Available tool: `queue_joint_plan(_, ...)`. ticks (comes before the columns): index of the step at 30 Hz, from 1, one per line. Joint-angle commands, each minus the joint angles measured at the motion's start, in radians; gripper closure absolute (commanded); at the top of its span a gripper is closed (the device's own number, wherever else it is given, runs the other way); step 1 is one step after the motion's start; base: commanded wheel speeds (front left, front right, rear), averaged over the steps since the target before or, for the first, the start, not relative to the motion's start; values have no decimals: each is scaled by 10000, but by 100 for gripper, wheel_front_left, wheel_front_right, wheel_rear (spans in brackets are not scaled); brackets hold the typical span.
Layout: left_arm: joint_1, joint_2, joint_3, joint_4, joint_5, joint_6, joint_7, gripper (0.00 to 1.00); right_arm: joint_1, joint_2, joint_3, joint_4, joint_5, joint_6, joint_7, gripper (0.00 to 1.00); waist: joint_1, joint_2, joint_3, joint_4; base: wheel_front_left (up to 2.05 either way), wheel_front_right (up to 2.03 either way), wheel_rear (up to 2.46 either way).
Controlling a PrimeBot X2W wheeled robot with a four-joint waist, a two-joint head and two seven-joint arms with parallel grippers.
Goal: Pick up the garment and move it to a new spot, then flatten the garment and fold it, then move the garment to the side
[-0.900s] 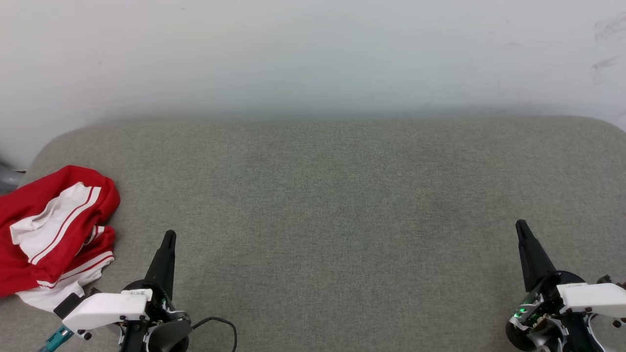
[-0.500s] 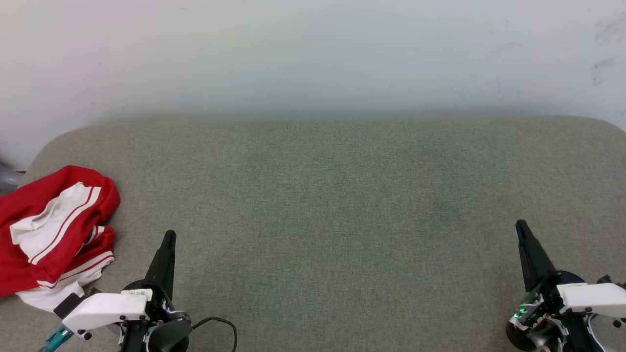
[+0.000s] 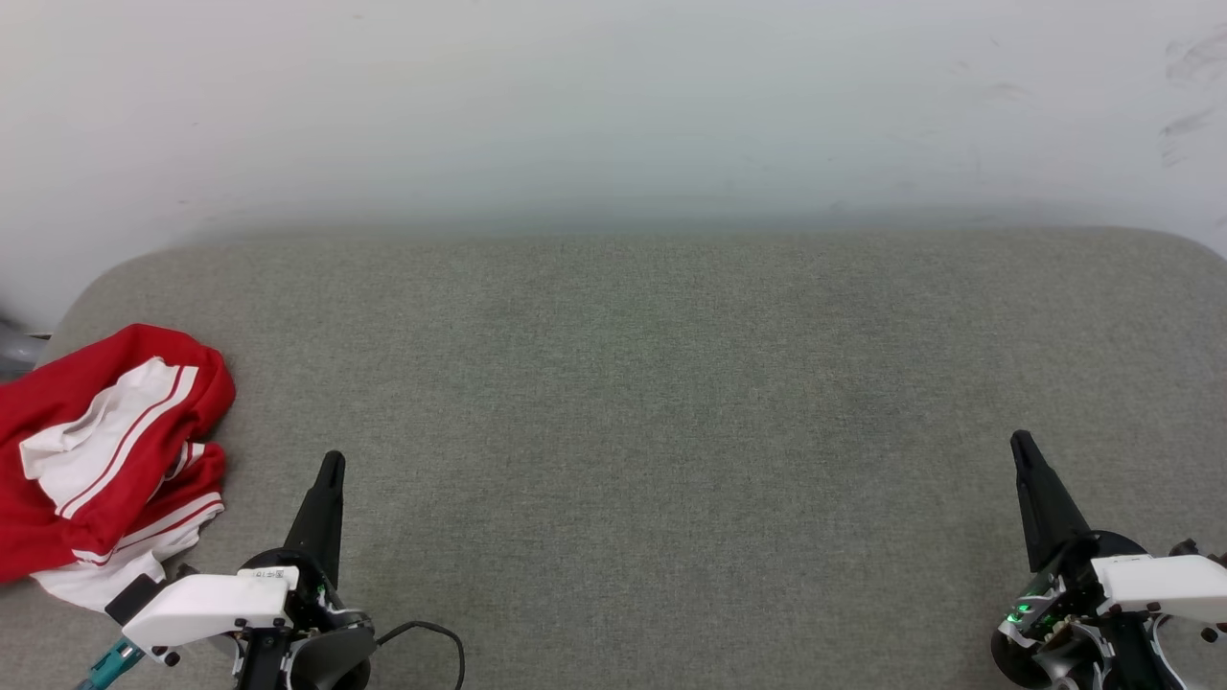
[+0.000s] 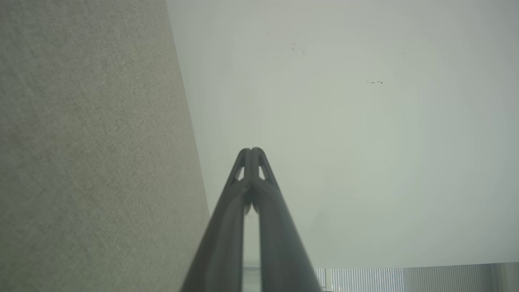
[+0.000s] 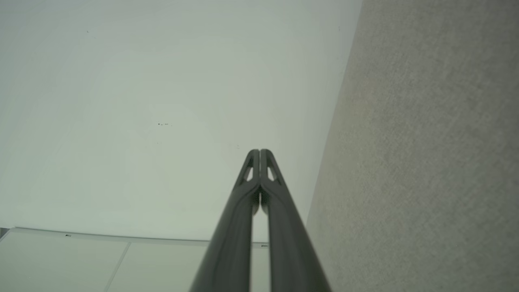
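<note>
The garment (image 3: 101, 450), red with white striped sleeves, lies crumpled at the left edge of the grey cushioned surface (image 3: 652, 402). My left gripper (image 3: 331, 464) hovers just right of the heap, apart from it, shut and empty. Over the lower right of the surface my right gripper (image 3: 1019, 443) is shut too, with nothing in it. In the left wrist view the left gripper (image 4: 251, 151) has its tips pressed together against the pale wall. The right gripper (image 5: 259, 152) looks the same in the right wrist view.
A pale wall (image 3: 613, 105) rises behind the surface. A black cable (image 3: 431, 637) loops by the left wrist. A grey object (image 3: 14, 350) peeks in at the far left edge beyond the garment.
</note>
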Motion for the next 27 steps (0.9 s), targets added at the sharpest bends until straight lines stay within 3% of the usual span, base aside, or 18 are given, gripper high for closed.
queue_joint_plan(1, -78, -20, 17, -5, 11, -19, 8, 100, -132, 30, 5, 9, -47, -4, -2, 100, 0, 0, 0, 0, 0, 0, 0)
queue_joint_plan(17, -78, -20, 20, -5, 11, -19, 8, 100, -132, 30, 5, 9, -47, -4, -3, 100, 0, 0, 0, 0, 0, 0, 0)
queue_joint_plan(18, -1, 0, 3, -2, 0, 0, -2, 0, 0, 0, 0, -3, 1, 0, -3, 0, 0, -1, 0, 0, 0, 0, 0)
queue_joint_plan(19, 31, -6, -6, 61, -1, 2, -5, 0, 44, 2, 3, 46, 5, 0, -4, 0, 0, -1, 0, 0, 0, 0, 0)
queue_joint_plan(20, 93, -11, -19, 131, 0, 4, -10, 100, 112, 6, 8, 115, 5, 0, -9, 100, 0, 0, 0, 0, 0, 0, 0)
queue_joint_plan(21, 160, -15, -28, 180, 3, 4, -20, 0, 181, 8, 17, 170, 6, -2, -22, 0, 0, -1, 0, 0, 0, 0, 0)
queue_joint_plan(27, 178, -13, -171, -128, 61, 4, -282, 0, 256, 8, 221, -207, -32, -2, -330, 0, 0, -1, 5, 2, 0, 0, 0)
